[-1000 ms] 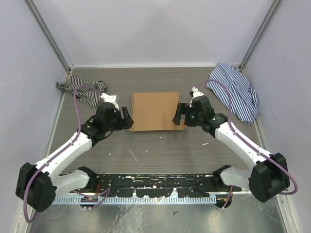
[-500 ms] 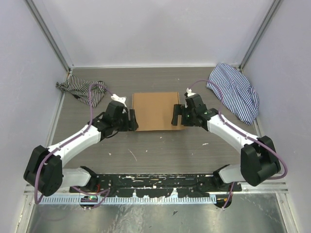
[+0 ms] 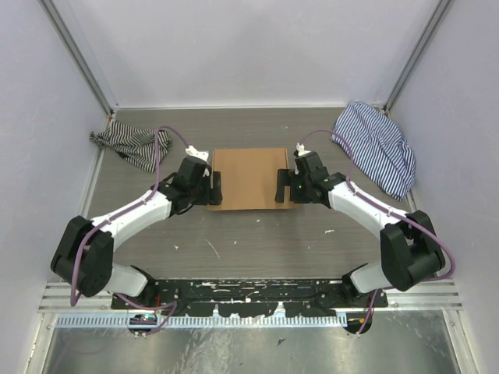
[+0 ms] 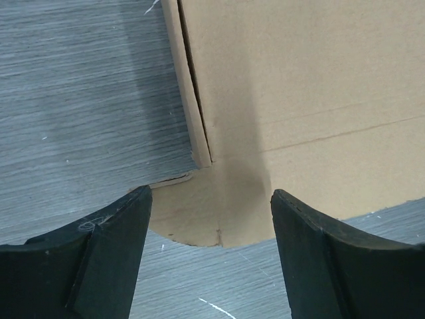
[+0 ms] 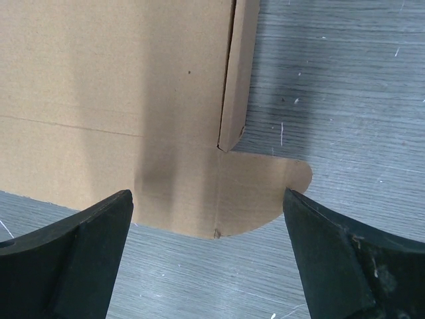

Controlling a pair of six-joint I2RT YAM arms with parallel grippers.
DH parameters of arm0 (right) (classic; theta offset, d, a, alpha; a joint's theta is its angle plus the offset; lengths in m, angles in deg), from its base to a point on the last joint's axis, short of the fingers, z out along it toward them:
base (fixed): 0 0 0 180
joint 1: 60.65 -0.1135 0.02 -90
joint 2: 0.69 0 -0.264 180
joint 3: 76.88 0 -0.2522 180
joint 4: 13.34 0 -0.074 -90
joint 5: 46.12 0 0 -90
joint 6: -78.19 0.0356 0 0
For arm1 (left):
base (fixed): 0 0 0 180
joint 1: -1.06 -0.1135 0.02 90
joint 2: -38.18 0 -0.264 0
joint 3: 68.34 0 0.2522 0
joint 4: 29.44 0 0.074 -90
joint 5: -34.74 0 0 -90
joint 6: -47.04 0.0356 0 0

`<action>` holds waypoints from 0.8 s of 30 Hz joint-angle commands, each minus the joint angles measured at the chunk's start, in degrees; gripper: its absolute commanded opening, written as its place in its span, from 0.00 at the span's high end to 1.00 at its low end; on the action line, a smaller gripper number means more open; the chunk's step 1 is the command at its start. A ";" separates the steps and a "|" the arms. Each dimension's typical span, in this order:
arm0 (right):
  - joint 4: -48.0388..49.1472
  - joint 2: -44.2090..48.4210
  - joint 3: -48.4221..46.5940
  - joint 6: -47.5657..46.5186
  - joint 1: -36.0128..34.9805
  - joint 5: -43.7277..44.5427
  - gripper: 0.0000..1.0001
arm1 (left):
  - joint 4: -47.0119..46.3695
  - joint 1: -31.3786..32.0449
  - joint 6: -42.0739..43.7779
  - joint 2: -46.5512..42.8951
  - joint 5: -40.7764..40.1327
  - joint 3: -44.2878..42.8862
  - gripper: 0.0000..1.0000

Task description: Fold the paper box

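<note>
The paper box [image 3: 248, 178] is a flat brown cardboard sheet lying on the table's middle. My left gripper [image 3: 215, 188] is open at its near left corner, and in the left wrist view its fingers [image 4: 93, 259] straddle a rounded tab [image 4: 206, 216] below a narrow side flap. My right gripper [image 3: 282, 185] is open at the near right corner. In the right wrist view the box's near edge [image 5: 119, 119] and a rounded tab [image 5: 265, 196] lie between the fingers [image 5: 339, 259]. Neither gripper holds anything.
A dark striped cloth [image 3: 129, 145] lies at the back left. A blue striped cloth [image 3: 377, 148] lies at the back right, near the right arm. Grey walls close in the table on three sides. A slotted rail [image 3: 234, 300] runs along the near edge.
Both grippers have moved down, close to the box's near corners. The box has not moved.
</note>
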 commanded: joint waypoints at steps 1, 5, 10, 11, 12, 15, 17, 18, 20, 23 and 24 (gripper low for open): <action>2.22 0.45 -3.14 -1.13 -0.37 1.10 0.00 | -1.71 0.14 1.59 2.03 -0.44 -1.40 0.21; 2.35 -0.13 -3.56 -1.95 -0.42 0.14 0.00 | -2.98 0.12 1.40 2.76 1.49 -0.90 0.21; 3.00 -0.25 -2.99 -2.63 -0.51 -3.75 0.00 | -4.45 0.12 0.21 1.98 5.45 0.31 0.22; 3.06 -0.20 -2.77 -2.64 -0.60 -4.30 0.00 | -4.70 0.10 -0.22 1.80 6.42 0.86 0.22; 3.18 -0.16 -2.63 -2.64 -0.67 -4.64 0.00 | -4.99 0.08 -0.43 1.64 7.13 1.13 0.22; 3.43 -0.32 -2.16 -2.75 -1.17 -5.33 0.00 | -5.27 0.10 -0.75 1.64 8.03 1.93 0.23; 3.54 -0.56 -2.06 -2.77 -1.52 -5.43 0.00 | -5.15 0.12 -0.76 1.95 8.07 2.29 0.23; 3.54 -0.78 -2.13 -2.79 -1.64 -5.60 0.00 | -5.10 0.07 -0.76 2.08 8.28 2.48 0.23; 3.61 -1.15 -2.15 -2.69 -1.96 -5.87 0.00 | -5.24 0.12 -1.04 2.41 8.82 2.77 0.23; 3.71 -1.70 -2.15 -2.65 -2.55 -5.88 0.00 | -5.86 0.12 -1.62 2.62 9.83 3.49 0.23; 3.78 -2.00 -2.12 -2.66 -2.71 -5.95 0.00 | -5.91 0.15 -1.71 2.70 10.13 3.65 0.24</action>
